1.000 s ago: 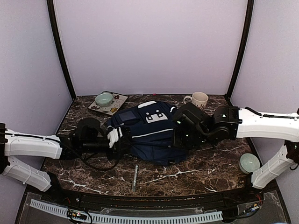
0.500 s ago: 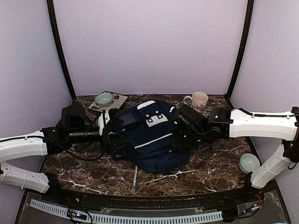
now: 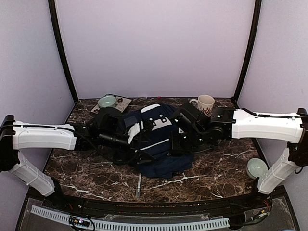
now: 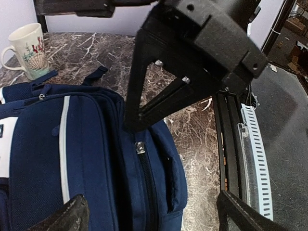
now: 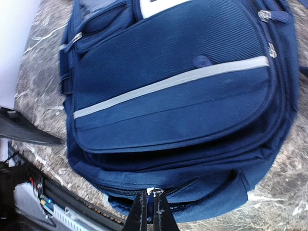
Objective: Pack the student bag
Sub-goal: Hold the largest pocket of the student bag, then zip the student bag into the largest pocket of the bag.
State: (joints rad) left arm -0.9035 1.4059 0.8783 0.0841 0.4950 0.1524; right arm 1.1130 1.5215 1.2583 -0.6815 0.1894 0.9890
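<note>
The student bag (image 3: 161,144) lies flat mid-table, navy with a pale diagonal stripe (image 5: 168,86). My right gripper (image 5: 149,215) is shut on the blue pull tab of the zipper along the bag's near side, and the zipper beside it shows a short gap. From above, the right gripper (image 3: 174,143) sits at the bag's right side. My left gripper (image 4: 151,221) stands wide open just over the bag's near part, one finger on each side and nothing between them. It reaches in from the left (image 3: 140,144). A metal zipper slider (image 4: 140,147) shows below the right gripper's tip.
A cream mug (image 3: 205,102) stands at the back right, close to the bag's top. A green bowl (image 3: 107,101) rests on a tray (image 3: 121,107) at the back left. Another pale bowl (image 3: 256,168) sits at the right edge. A thin pen-like stick (image 3: 139,183) lies near the front edge.
My left gripper has opened wide and swung from the bag's left edge to over the bag. The right gripper stayed shut on the zipper pull and shifted slightly left.
</note>
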